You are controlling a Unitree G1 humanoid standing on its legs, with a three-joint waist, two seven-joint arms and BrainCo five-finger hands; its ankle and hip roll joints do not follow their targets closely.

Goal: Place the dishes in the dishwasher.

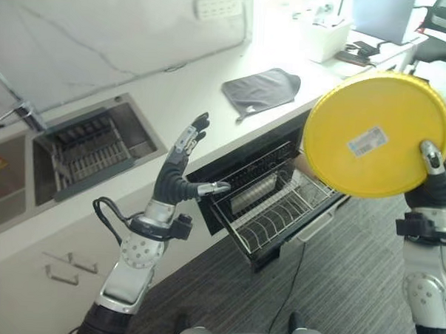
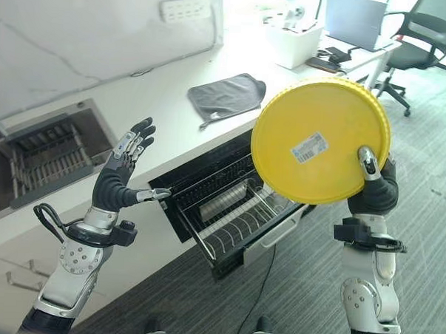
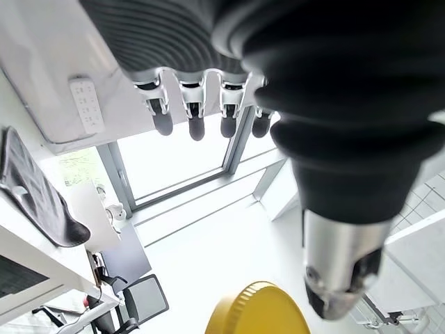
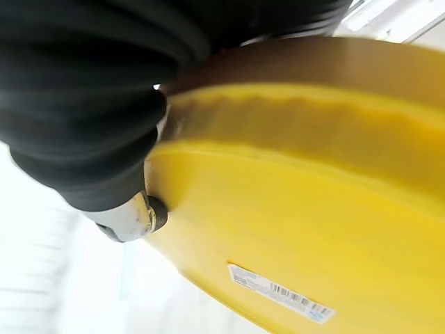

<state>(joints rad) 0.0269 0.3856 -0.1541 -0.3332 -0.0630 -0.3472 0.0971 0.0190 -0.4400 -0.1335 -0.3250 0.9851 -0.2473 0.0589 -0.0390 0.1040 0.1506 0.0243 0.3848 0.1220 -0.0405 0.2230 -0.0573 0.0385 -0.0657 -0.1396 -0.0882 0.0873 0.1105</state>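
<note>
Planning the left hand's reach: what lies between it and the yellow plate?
In the left eye view, the open dishwasher drawer with its wire rack lies between the left hand and the yellow plate.

white counter (image 2: 173, 117) beneath a pale marble-veined wall (image 1: 88, 28) bearing a socket strip (image 2: 187, 8); a dark grey cloth (image 2: 227, 95) lies on the counter. grey carpet floor (image 2: 300, 274). desk with office chair (image 2: 414, 35) beside a bright window (image 3: 177, 163).

Office kitchenette.
White worktop (image 1: 174, 98) with inset sink (image 1: 98, 150), dish rack in it; open dishwasher (image 1: 273, 202) under the worktop, grey cloth (image 1: 262, 87) on top. Office chair (image 2: 421, 42) and carpet floor (image 2: 424, 146) beyond.
</note>
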